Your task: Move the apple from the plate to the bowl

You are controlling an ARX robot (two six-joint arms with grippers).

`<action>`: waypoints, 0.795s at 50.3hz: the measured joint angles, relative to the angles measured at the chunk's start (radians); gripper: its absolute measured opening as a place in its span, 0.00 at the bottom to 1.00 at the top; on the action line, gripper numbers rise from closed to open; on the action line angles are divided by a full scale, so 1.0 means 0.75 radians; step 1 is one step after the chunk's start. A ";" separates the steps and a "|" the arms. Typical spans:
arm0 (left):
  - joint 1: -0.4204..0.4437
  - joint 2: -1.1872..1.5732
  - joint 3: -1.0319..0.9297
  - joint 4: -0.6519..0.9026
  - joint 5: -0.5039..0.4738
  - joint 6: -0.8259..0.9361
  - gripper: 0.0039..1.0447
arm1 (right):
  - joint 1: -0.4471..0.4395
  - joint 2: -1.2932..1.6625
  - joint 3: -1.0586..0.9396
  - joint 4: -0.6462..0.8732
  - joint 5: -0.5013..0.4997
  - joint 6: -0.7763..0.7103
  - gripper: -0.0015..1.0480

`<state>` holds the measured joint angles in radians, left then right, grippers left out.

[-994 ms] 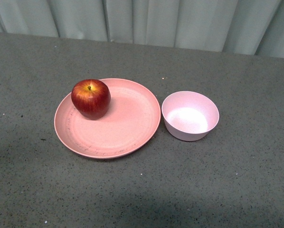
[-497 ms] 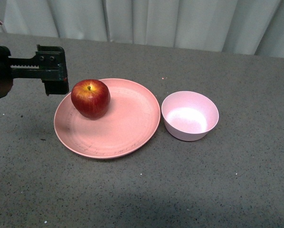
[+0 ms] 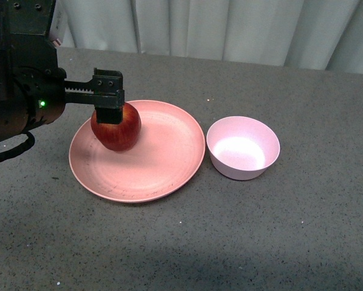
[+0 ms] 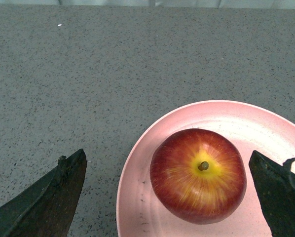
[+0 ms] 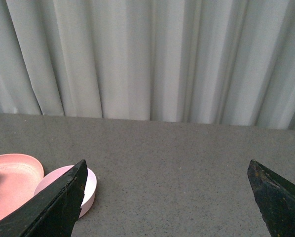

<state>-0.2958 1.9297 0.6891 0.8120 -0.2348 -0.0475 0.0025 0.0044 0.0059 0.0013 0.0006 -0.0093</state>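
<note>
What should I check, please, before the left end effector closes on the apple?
1. Left end effector open: ok.
2. Apple between its fingers: ok, though nearer to one of them.
3. Fingers low enough around the apple: not yet.
4. Apple resting on the plate: ok.
5. Bowl upright and empty: ok.
6. Right end effector open and away from the apple: ok.
</note>
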 joint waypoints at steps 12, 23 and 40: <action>-0.049 0.057 0.073 -0.057 -0.035 -0.009 0.94 | 0.000 0.000 0.000 0.000 0.000 0.000 0.91; -0.057 0.146 0.132 -0.069 -0.048 -0.007 0.94 | 0.000 0.000 0.000 0.000 0.001 0.000 0.91; -0.058 0.184 0.186 -0.108 -0.036 -0.015 0.94 | 0.000 0.000 0.000 0.000 0.000 0.000 0.91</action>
<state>-0.3393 2.0674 0.8284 0.7307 -0.2619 -0.0586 0.0025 0.0044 0.0059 0.0013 0.0006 -0.0093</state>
